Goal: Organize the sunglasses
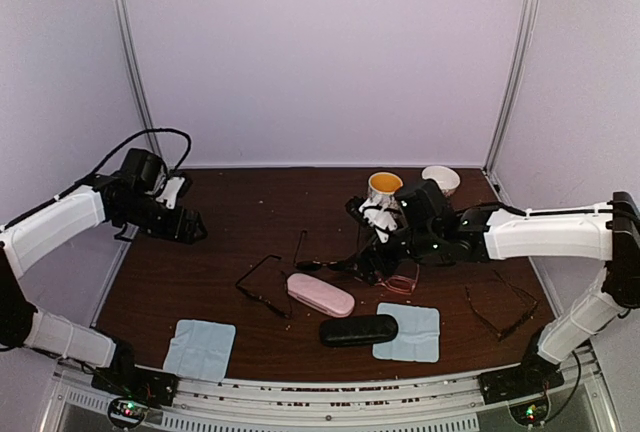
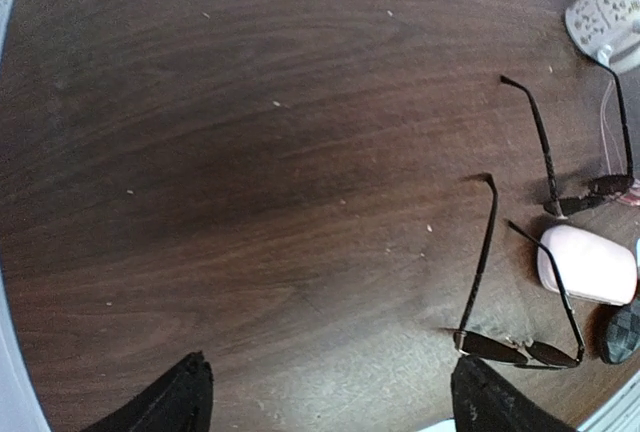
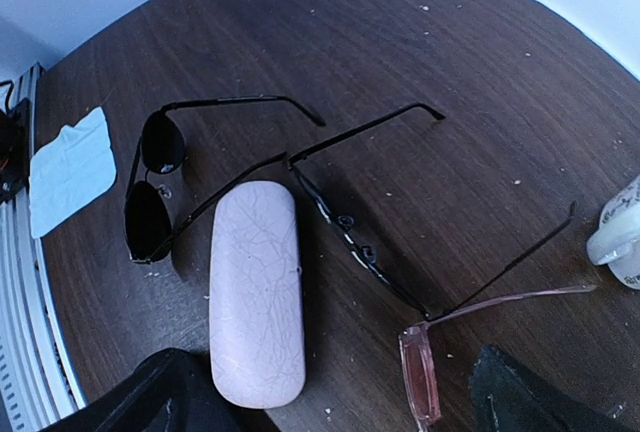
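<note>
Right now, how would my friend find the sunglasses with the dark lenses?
Start at the brown table, then find the pale pink case near its middle. The sunglasses lie right beside it, toward the left arm. Their two round dark lenses set them apart from the pink-framed pair nearby.

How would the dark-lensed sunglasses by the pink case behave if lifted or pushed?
The dark-lensed sunglasses have thin wire arms, so probably light and apt to slide or spin when pushed. Their arms lie unfolded, so one may swing if lifted there. The pink case lies close; a push might nudge it.
</note>
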### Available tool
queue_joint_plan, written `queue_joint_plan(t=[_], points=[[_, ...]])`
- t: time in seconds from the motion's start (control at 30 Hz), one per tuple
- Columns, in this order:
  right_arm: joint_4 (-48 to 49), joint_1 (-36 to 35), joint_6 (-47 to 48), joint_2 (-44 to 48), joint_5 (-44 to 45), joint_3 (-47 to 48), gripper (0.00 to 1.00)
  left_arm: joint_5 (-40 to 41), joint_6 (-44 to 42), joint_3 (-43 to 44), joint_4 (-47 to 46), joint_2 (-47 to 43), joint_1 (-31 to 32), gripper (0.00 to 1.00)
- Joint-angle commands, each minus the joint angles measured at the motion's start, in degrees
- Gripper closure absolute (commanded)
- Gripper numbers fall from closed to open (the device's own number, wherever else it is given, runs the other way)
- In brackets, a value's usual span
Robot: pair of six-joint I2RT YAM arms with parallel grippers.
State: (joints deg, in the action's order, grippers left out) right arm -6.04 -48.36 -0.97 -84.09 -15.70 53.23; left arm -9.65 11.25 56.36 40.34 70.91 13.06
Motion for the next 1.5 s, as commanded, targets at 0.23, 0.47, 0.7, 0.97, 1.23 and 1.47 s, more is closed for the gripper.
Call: queue_joint_plan(t=[0.23, 0.47, 0.7, 0.97, 1.23, 1.47], points=[[-3.36, -2.79, 6.08, -8.42, -1.79, 6.26, 0.04, -0.61, 4.54, 4.47, -2.81, 13.84, 11.72, 0.28], [-2.24, -3.68, 5.02, -13.18, -1.93, 8.00, 0.06, -1.09, 3.87, 6.73, -3.36, 20.92, 14.48, 0.40], [-2.36, -4.79, 5.44, -16.81, 0.50, 8.97, 0.06, -4.22, 3.78, 7.37, -5.27, 24.54, 16.33, 0.40], [-5.05, -5.67, 6.14, -20.44, 2.17, 11.92, 0.04, -6.04, 3.15, 5.82, -6.59, 25.43, 17.69, 0.38], [-6.66, -7.15, 6.67, -22.95, 5.26, 13.85, 0.02, -6.58, 2.49, 5.78, -6.94, 27.28, 19.29, 0.41], [-7.87, -8.03, 6.58, -24.90, 9.63, 14.81, 0.00, -5.07, 2.49, 5.64, -7.16, 28.42, 20.23, 0.54]])
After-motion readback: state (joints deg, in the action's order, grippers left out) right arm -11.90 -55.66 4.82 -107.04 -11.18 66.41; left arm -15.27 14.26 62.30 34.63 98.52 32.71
